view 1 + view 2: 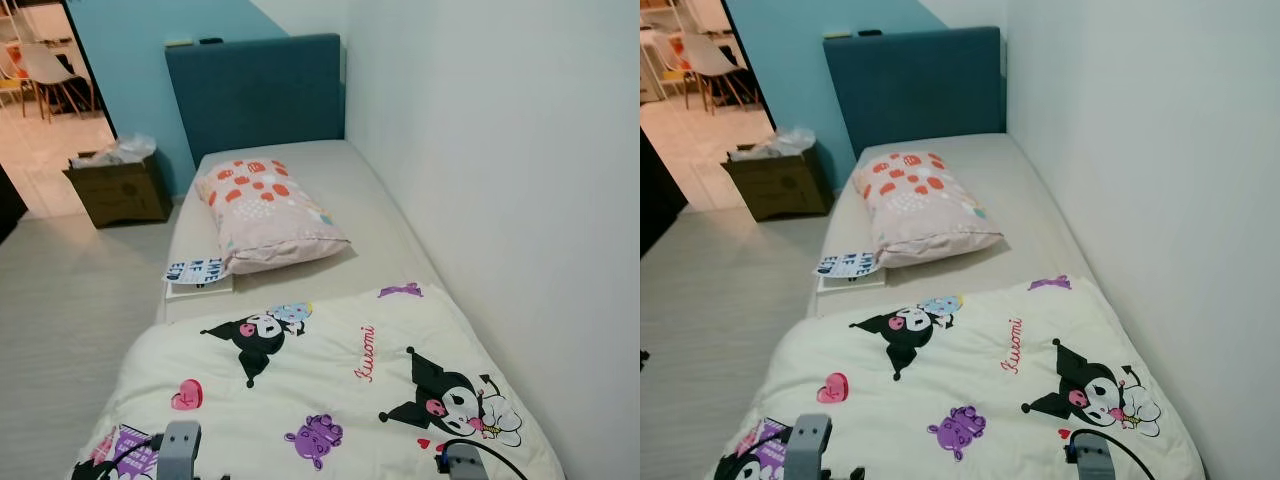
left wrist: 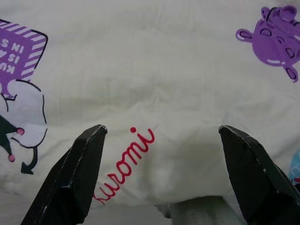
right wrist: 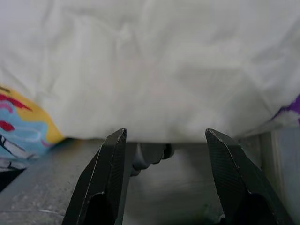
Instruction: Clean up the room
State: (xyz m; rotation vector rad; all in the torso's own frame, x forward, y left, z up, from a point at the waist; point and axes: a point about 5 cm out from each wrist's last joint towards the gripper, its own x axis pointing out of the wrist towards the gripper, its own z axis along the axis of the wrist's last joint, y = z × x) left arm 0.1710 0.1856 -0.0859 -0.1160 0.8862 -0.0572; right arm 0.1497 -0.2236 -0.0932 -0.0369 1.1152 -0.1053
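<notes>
Blanket (image 1: pixel 330 390) print reads "Kuromi" in red script.

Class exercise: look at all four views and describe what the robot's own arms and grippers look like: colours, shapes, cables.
The left arm and right arm show as silver-grey blocky metal, each with a black cable looping beside it. The left gripper and right gripper each have two long black fingers, broad at the base, tapering to blunt tips; the right gripper's fingers look finely textured.

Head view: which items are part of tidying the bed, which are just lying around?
In play:
- cartoon blanket
- left gripper, open at the blanket
- right gripper, open at its edge
- pillow
- book on the bed

Lying around:
- cardboard box
- headboard
- chair
</notes>
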